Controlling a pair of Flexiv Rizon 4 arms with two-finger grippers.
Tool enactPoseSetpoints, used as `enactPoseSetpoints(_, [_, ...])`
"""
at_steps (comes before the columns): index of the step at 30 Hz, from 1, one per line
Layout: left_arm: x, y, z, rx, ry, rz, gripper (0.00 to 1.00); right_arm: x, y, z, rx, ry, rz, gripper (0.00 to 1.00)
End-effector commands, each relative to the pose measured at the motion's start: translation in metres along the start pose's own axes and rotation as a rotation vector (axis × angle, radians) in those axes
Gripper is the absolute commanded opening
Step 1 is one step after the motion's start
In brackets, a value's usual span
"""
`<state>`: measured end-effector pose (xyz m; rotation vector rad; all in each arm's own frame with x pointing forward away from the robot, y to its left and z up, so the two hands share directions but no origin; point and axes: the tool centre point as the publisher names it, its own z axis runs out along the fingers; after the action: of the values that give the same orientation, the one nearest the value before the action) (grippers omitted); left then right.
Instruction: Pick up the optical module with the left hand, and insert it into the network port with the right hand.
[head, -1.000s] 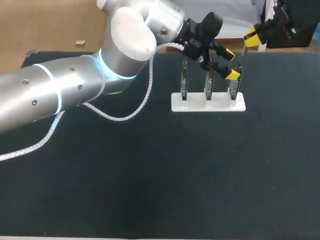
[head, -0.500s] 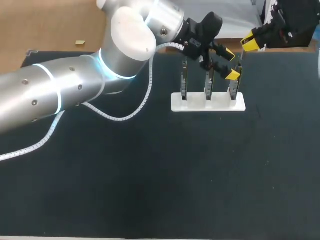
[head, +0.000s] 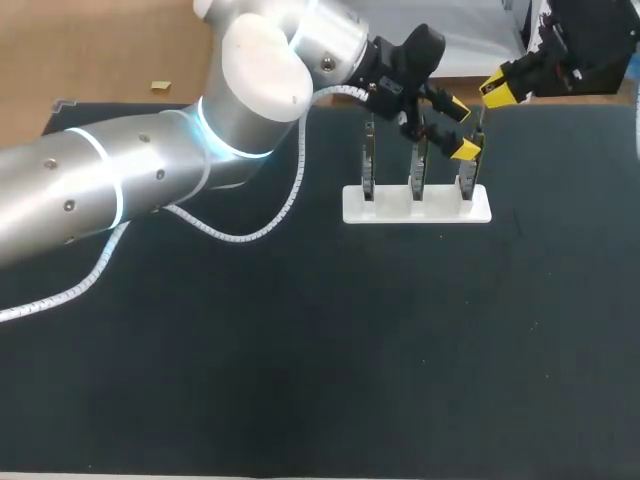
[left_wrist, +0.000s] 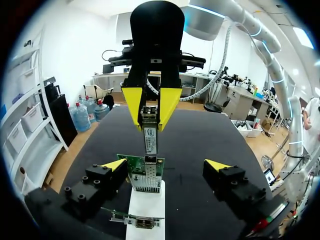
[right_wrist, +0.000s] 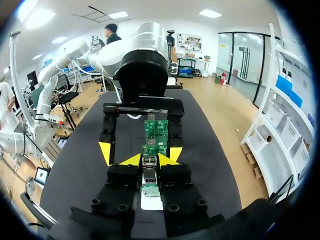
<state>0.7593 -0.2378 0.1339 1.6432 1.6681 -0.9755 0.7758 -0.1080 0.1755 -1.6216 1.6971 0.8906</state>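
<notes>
Optical module (left_wrist: 150, 135) pinched in right jaws, tip at network port (left_wrist: 149, 161), left jaws spread apart beside it.

A long table (left_wrist: 200, 132) stands under the left pincer (left_wrist: 166, 165) and runs far ahead of it. Its cover is plain matte black, with a few small pale specks. The light on it is soft and even.

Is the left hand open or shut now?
Open. In its wrist view the left hand has its two yellow tips far apart, with the circuit board between them.
</notes>
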Motion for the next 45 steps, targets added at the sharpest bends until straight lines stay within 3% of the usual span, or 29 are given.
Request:
enactPoseSetpoints(1, [-0.0015,0.0025,0.0006,0.004,0.007,-0.002,1.0,0.0002,0.0011,0.0018,0.002,0.001,0.0,0.0])
enactPoseSetpoints(45, [-0.0015,0.0025,0.0006,0.004,0.007,-0.002,1.0,0.0047,0.0002,0.0056,0.012,0.002,0.011,0.0])
